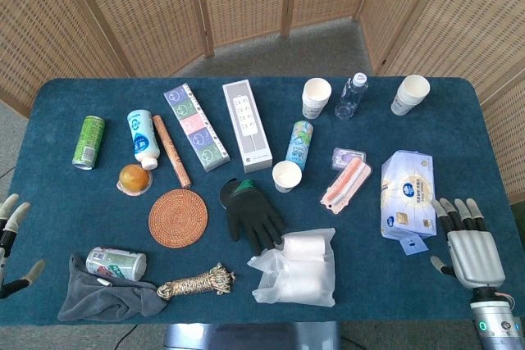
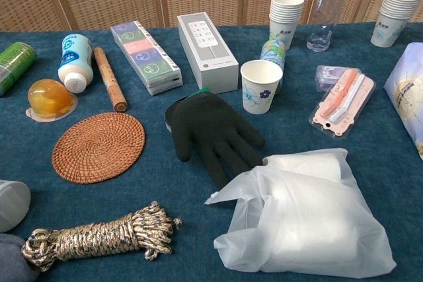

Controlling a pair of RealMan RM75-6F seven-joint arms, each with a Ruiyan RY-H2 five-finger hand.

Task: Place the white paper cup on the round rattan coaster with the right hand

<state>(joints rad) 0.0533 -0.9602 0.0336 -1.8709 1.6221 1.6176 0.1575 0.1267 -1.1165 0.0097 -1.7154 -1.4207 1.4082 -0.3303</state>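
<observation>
Our right robot hand (image 1: 469, 245) hovers above the near right corner of the blue counter (image 1: 49, 227), fingers spread and holding nothing; the left robot hand (image 1: 11, 239) waits open too. The round rattan coaster (image 1: 178, 217) lies bare. Beyond the black glove (image 1: 253, 214), the single white paper cup (image 1: 287, 175) stands upright, free to grasp.

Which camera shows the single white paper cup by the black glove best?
The chest view: the single white paper cup stands close and large there, upright, its blue flower print and open rim clear, with the black glove just in front. The head view shows the same cup from above, small, mostly its rim and inside.
</observation>
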